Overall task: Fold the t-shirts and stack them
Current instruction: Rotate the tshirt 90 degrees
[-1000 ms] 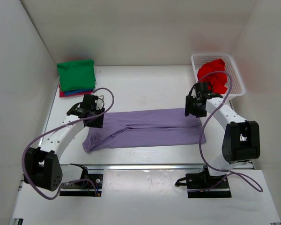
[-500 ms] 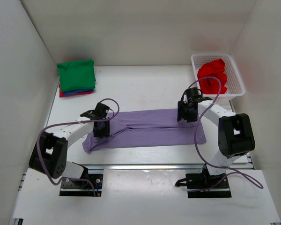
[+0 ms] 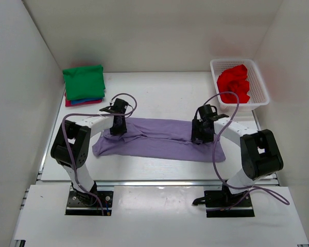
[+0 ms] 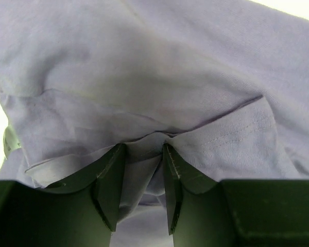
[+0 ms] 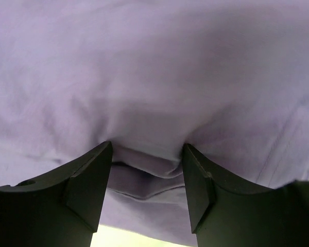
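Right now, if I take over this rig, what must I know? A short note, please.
Left gripper: part open, astride a fold of the lavender t-shirt near its left end.
Right gripper: fingers astride a fold near its right end; grip unclear.
That shirt lies as a long band mid-table; red t-shirt crumpled in the white basket, far right.
Done: folded stack far left, green t-shirt on top.
To do: finish folding the lavender one, then the red; stack both.

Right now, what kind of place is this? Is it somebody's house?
Probably a robot test booth, not a house: plain white walls box in a table, a left arm and right arm are bolted to its near edge, and both have their fingers on a lavender t-shirt.
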Available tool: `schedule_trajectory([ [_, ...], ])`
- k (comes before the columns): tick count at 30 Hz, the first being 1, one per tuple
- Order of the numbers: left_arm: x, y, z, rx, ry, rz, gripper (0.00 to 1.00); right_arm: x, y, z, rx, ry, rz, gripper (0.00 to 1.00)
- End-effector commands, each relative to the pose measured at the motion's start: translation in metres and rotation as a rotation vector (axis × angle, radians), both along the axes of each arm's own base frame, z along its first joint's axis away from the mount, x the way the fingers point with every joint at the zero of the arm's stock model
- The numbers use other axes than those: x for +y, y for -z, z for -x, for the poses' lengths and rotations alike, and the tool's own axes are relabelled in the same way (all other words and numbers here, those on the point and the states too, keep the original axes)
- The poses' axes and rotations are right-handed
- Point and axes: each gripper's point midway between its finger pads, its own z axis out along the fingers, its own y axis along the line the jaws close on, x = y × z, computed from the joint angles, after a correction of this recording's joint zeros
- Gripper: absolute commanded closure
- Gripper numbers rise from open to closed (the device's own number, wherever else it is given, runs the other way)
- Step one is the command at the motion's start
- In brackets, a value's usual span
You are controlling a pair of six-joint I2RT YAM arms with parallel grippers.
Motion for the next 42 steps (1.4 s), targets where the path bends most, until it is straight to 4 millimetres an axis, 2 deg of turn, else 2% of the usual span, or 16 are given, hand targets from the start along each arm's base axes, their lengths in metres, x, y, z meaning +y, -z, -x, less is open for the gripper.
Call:
schedule_trajectory([
  [1,-0.012,0.012,-0.009,-0.012,-0.014,0.049,0.54,0.01,0.016,0.04,0.122,0.028,-0.028,0.46],
  [4,-0.01,0.019,0.001,-0.011,-0.01,0.07,0.56,0.011,0.02,0.047,0.142,0.028,-0.026,0.46],
  [7,-0.006,0.014,-0.013,-0.032,-0.011,0.074,0.55,0.016,0.022,0.056,0.158,0.012,-0.029,0.46],
  [9,-0.013,0.009,-0.03,-0.024,-0.004,0.092,0.54,0.022,0.026,0.072,0.19,-0.006,-0.035,0.46],
  [11,-0.015,0.009,-0.041,-0.008,-0.002,0.08,0.54,0.027,0.026,0.077,0.189,-0.013,-0.034,0.45],
  [14,-0.027,0.006,-0.06,-0.025,0.004,0.099,0.54,0.027,0.032,0.088,0.208,0.001,-0.036,0.46],
  [15,-0.033,0.008,-0.06,-0.012,0.011,0.117,0.54,0.03,0.031,0.089,0.205,-0.007,-0.05,0.45],
  [19,-0.05,0.008,-0.09,-0.02,0.028,0.169,0.54,0.033,0.038,0.101,0.224,0.005,-0.065,0.45],
  [27,-0.077,0.017,-0.132,0.022,0.102,0.145,0.54,0.057,0.053,0.13,0.264,-0.066,-0.061,0.45],
  [30,-0.088,0.016,-0.144,0.048,0.124,0.187,0.53,0.065,0.053,0.135,0.266,-0.09,-0.061,0.44],
  [31,-0.094,0.018,-0.139,0.076,0.146,0.172,0.53,0.065,0.053,0.135,0.265,-0.09,-0.061,0.45],
  [35,-0.12,0.015,-0.168,0.082,0.203,0.16,0.54,0.076,0.05,0.136,0.258,-0.11,-0.082,0.45],
  [36,-0.132,0.022,-0.174,0.1,0.221,0.161,0.53,0.077,0.049,0.138,0.265,-0.11,-0.076,0.44],
  [38,-0.144,0.017,-0.192,0.069,0.205,0.181,0.53,0.083,0.049,0.137,0.252,-0.133,-0.081,0.45],
  [40,-0.149,0.04,-0.18,0.128,0.217,0.245,0.54,0.091,0.046,0.138,0.248,-0.147,-0.099,0.45],
  [42,-0.148,0.037,-0.191,0.087,0.212,0.223,0.54,0.098,0.048,0.14,0.244,-0.165,-0.096,0.45],
])
